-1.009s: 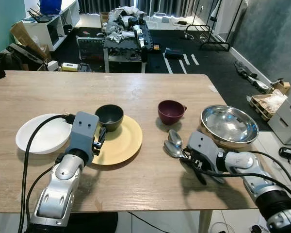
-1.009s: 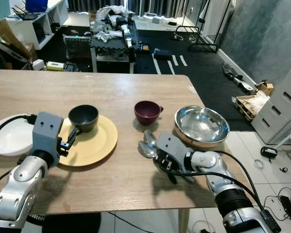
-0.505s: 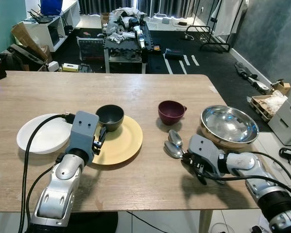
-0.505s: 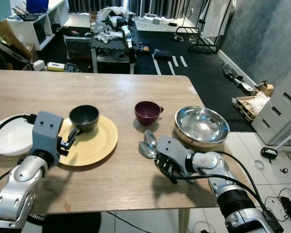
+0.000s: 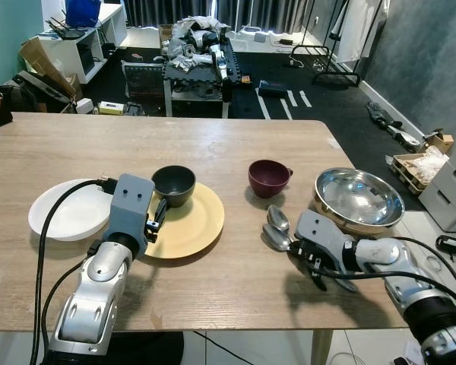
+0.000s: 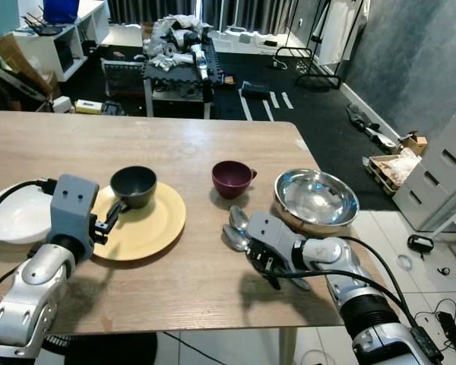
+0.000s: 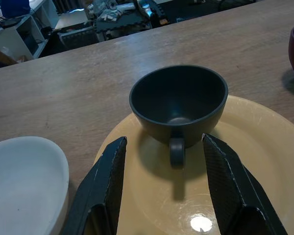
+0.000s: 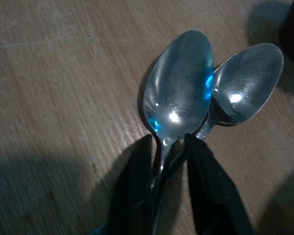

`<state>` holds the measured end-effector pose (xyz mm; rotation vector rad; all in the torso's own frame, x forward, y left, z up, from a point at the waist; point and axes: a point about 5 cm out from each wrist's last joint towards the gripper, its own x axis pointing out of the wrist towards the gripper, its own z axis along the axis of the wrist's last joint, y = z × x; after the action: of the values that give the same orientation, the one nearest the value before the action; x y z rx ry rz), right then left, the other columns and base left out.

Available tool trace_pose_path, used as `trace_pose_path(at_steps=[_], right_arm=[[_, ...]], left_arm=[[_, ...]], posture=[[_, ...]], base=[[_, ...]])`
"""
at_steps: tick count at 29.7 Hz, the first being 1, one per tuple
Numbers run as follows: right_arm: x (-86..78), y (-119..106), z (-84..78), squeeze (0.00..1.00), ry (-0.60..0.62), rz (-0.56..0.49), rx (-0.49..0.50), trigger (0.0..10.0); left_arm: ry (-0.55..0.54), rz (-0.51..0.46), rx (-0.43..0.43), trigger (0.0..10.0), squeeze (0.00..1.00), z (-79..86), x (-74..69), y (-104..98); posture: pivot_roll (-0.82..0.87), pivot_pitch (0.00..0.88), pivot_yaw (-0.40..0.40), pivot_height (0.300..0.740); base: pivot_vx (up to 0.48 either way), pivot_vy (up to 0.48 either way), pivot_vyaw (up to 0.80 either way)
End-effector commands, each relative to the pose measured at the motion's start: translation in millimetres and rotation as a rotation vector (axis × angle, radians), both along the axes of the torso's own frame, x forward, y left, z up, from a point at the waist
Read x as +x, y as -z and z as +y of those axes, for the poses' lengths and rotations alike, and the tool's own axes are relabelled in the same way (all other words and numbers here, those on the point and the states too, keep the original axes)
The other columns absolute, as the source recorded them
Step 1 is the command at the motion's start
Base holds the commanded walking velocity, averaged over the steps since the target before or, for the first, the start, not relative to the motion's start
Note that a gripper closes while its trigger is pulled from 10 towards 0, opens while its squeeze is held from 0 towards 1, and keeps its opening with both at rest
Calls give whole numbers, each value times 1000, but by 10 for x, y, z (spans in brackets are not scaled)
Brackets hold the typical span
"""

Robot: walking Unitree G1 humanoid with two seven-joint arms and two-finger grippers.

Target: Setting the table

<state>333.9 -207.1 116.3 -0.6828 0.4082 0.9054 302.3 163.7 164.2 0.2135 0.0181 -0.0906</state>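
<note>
Right hand is slightly open around the necks of 2 spoons lying side by side on the wooden surface, at 5 o'clock from the maroon cup. Left hand is spread wide around the dark cup's handle on the yellow plate, a white plate at its 9 o'clock.

The pale wooden surface looks matt, with visible grain and fine scratches. Two polished metal spoons gleam and carry bright glints, as does the mirror-shiny round steel bowl. The dark grey cup is matt; the round yellow plate under it is smooth with a glossy highlight
</note>
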Motion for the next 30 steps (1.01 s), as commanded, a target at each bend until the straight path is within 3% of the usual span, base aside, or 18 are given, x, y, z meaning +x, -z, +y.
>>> trace_pose_path(at_steps=[1, 2, 3, 8, 9, 10, 11, 12, 15, 19, 21, 26, 30], right_arm=[[-169, 341, -57, 1000, 21, 168, -38, 10000], [-169, 343, -61, 863, 24, 169, -37, 10000], [-170, 345, -66, 24, 26, 170, -38, 10000], [-201, 374, -107, 0, 14, 191, -70, 10000], [-206, 377, -111, 0, 10, 192, -75, 8824], [-215, 383, -118, 0, 4, 193, -83, 4510], [-224, 389, -124, 0, -2, 197, -91, 3961], [-234, 397, -131, 0, -8, 200, -102, 2667], [-258, 422, -138, 0, -17, 214, -117, 667], [-265, 446, -141, 0, -8, 223, -125, 549], [-269, 461, -141, 0, -5, 229, -130, 1059], [-304, 497, -136, 0, -17, 254, -131, 0], [-355, 459, -66, 0, -71, 294, -39, 0]], left_arm=[[-15, 18, -5, 10000, 0, 25, -21, 33], [-16, 19, -4, 10000, 0, 27, -22, 34], [-15, 19, -4, 10000, 0, 27, -23, 35], [-16, 19, -6, 10000, 0, 23, -22, 35], [-16, 19, -6, 10000, 0, 22, -22, 35], [-16, 19, -7, 10000, 0, 21, -23, 36], [-17, 20, -7, 10000, 0, 22, -24, 38], [-18, 20, -8, 10000, 0, 22, -26, 40], [-19, 22, -9, 10000, 0, 21, -27, 41], [-21, 21, -12, 10000, 0, 20, -26, 39], [-22, 21, -14, 10000, 0, 23, -25, 39], [-26, 22, -17, 10000, 0, 32, -25, 41], [-26, 23, -17, 10000, 0, 33, -26, 42]], posture=[[15, 0, 27, 740], [14, 0, 27, 740], [14, 0, 27, 740], [13, 0, 24, 740], [13, 0, 24, 740], [12, 0, 23, 740], [12, 0, 23, 740], [12, 0, 23, 740], [12, 0, 22, 740], [13, 0, 21, 740], [13, 0, 21, 740], [13, 0, 21, 740], [10, 0, 20, 740]], base=[[0, 0, 0], [0, 0, 0], [0, 0, 0], [0, 0, 0], [0, 0, 0], [0, 0, 0], [0, 0, 0], [0, 0, 0], [0, 0, 0], [0, 0, 0], [0, 0, 0], [0, 0, 0], [0, 0, 0]])
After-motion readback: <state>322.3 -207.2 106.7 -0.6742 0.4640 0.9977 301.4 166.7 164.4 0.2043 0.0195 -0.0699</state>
